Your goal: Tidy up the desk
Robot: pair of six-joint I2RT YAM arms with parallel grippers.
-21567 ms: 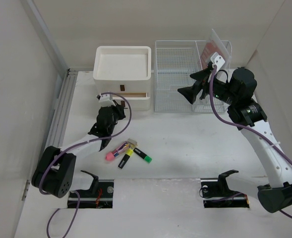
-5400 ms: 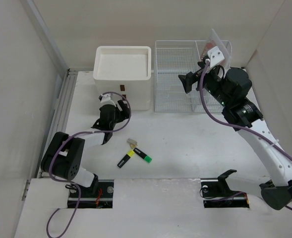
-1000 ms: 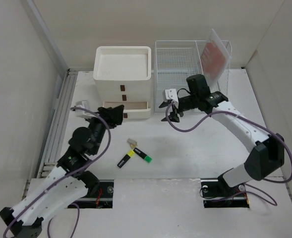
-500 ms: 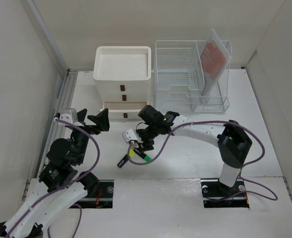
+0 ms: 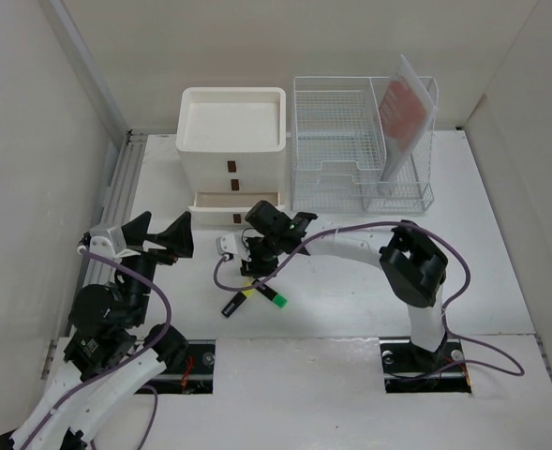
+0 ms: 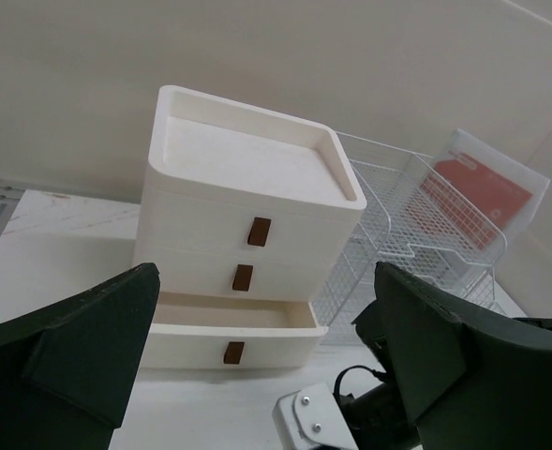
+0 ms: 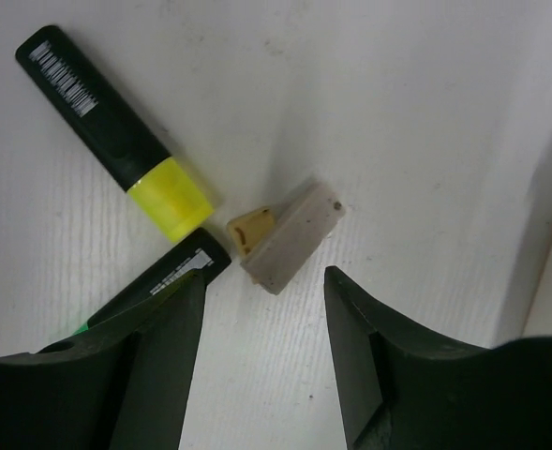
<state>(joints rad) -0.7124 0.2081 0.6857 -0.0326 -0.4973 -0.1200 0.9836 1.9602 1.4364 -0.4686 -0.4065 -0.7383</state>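
Observation:
On the white desk (image 5: 369,300) lie a black highlighter with a yellow cap (image 7: 116,131), a second black highlighter with green on it (image 7: 163,281) and a small grey and beige piece (image 7: 290,234). My right gripper (image 7: 266,277) hangs open just above them. The small piece lies just past its fingertips and nothing is between them. From above, the right gripper (image 5: 249,272) covers the small piece, with the yellow highlighter (image 5: 235,302) and the green highlighter (image 5: 272,297) beside it. My left gripper (image 5: 160,230) stands wide open and empty at the near left, facing the drawer unit (image 6: 247,216).
The white drawer unit (image 5: 233,141) stands at the back with its bottom drawer (image 5: 233,208) pulled out. Right of it is a white wire rack (image 5: 350,141) holding a red folder (image 5: 405,103). Beige walls close in the sides and back.
My right arm swung from near the rack down and left over the highlighters, its jaws narrowing a good deal. My left arm drew back to the near left and opened its jaws wide.

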